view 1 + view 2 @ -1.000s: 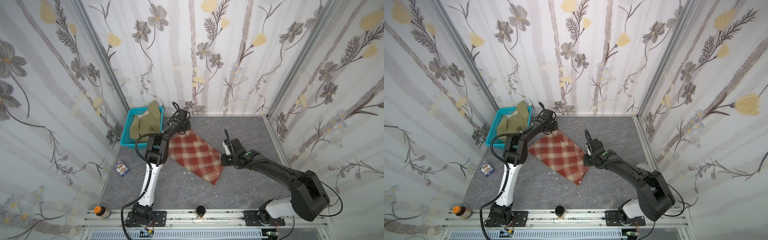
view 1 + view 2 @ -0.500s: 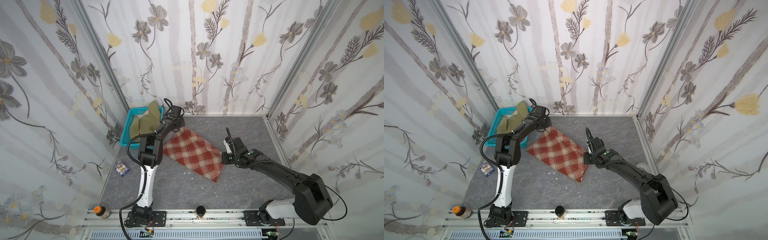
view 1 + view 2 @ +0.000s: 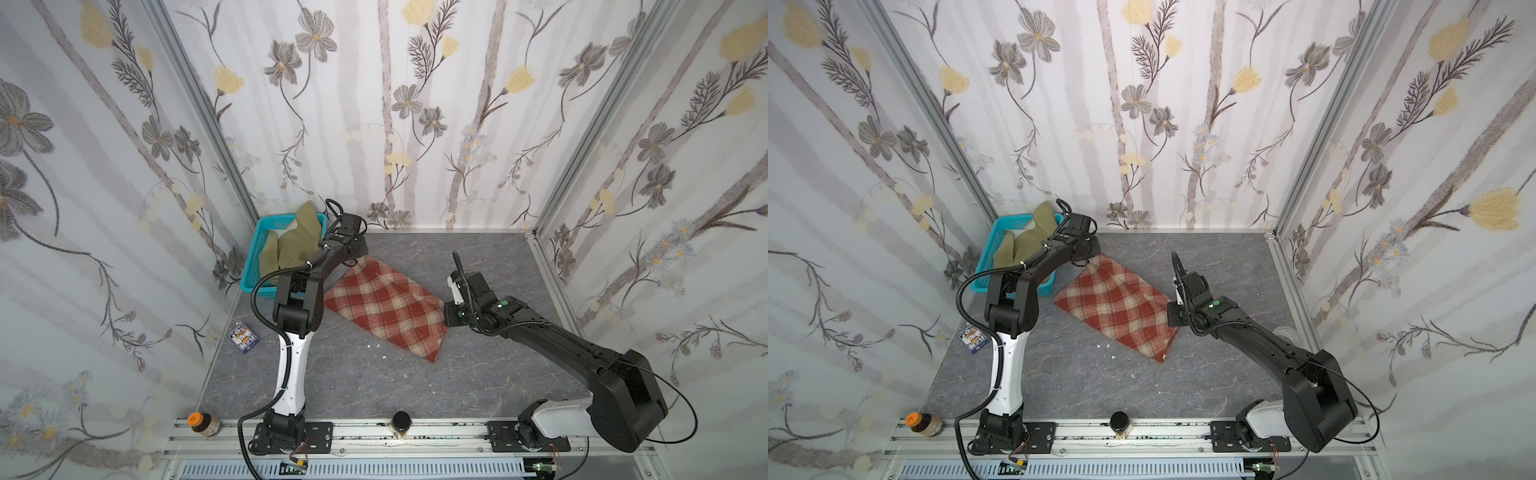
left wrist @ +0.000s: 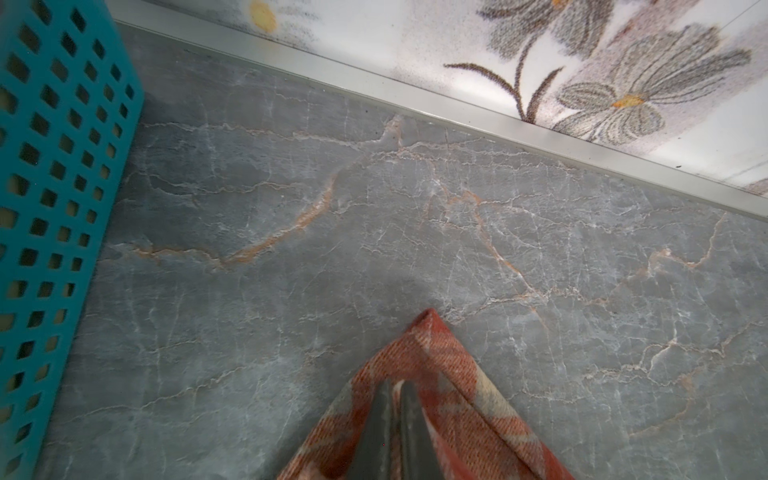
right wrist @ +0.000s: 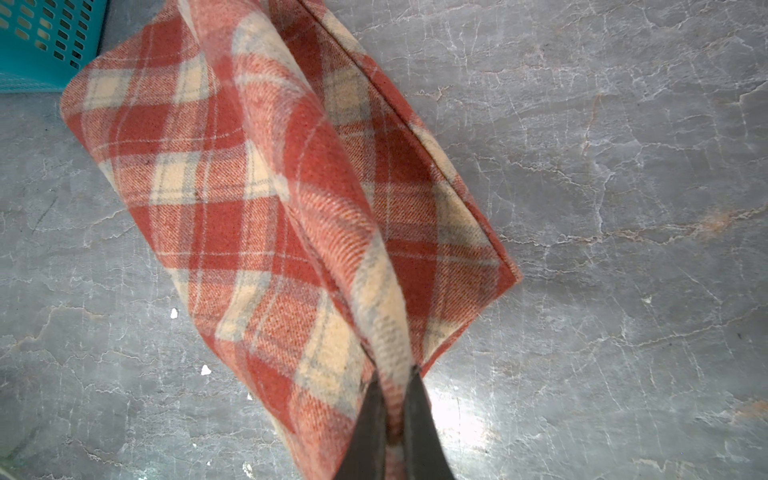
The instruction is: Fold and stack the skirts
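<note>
The fingers (image 4: 382, 432) of the left gripper (image 4: 395, 386) are pictured pinched tight on one pointed corner of the plaid skirt (image 4: 457, 374), with the grey marbled table (image 4: 291, 232) spread beyond the tips. The fingers (image 5: 419, 415) of the right gripper (image 5: 395, 372) are likewise clamped on the opposite end of the same garment, where a raised ridge of cloth is drawn away from the tips. Between the two pairs of fingers the folded red and cream cloth is stretched diagonally across the table, as is shown in both top views. Just beside the left fingers a turquoise mesh basket (image 3: 254, 266) is seen, and the olive skirt (image 3: 297, 245) is heaped inside it, one peak raised above the rim. A few white specks (image 5: 173, 313) are scattered on the table near the cloth, to one side of the right fingers.
</note>
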You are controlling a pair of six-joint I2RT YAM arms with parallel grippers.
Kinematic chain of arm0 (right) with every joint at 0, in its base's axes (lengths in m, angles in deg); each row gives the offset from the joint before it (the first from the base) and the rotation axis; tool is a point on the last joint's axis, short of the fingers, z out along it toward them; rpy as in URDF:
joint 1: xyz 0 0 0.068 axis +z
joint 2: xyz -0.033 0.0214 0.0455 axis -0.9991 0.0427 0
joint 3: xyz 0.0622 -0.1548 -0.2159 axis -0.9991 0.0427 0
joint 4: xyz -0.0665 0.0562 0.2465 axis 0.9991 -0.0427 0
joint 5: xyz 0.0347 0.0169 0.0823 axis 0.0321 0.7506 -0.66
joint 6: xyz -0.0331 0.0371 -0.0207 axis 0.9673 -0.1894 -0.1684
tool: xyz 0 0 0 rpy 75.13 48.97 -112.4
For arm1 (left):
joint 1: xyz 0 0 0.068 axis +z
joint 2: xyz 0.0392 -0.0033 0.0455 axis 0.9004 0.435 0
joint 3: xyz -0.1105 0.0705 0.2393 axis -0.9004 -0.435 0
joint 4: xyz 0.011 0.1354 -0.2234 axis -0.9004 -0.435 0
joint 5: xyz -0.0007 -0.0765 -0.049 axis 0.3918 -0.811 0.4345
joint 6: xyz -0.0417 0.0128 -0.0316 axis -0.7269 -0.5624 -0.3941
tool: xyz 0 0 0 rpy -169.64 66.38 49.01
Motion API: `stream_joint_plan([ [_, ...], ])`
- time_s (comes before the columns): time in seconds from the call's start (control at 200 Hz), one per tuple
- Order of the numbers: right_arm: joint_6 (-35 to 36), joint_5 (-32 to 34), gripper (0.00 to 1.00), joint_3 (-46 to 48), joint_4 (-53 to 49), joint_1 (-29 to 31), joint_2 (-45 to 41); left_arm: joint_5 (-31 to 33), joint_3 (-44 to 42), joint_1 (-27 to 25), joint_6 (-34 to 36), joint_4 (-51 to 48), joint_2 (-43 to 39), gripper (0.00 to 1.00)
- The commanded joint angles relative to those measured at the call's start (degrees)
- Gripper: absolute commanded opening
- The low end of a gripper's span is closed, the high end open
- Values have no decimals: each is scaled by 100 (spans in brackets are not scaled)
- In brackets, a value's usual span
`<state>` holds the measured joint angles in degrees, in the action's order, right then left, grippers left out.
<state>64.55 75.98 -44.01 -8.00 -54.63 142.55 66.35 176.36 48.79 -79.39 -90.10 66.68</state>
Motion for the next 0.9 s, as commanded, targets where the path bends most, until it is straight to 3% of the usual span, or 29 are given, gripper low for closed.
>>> stream_joint_plan([
  [0.0,139,159,1,-60,91,2,126,156,-60,21,-144,132,-90,0],
  [0.365,272,361,2,-181,325,-56,749,106,-24,31,-213,180,100,0],
  [0.475,332,484,12,-192,387,-72,896,108,-13,36,-230,192,186,0],
  [0.535,356,608,32,-188,473,-81,970,138,-15,30,-266,196,215,24],
  [0.605,395,700,45,-208,552,-106,1053,186,-20,31,-310,204,199,50],
  [0.74,426,845,55,-318,479,-156,1010,247,-48,36,-303,217,40,56],
  [0.894,387,861,56,-344,243,-138,561,280,-299,15,-276,227,-344,57],
])
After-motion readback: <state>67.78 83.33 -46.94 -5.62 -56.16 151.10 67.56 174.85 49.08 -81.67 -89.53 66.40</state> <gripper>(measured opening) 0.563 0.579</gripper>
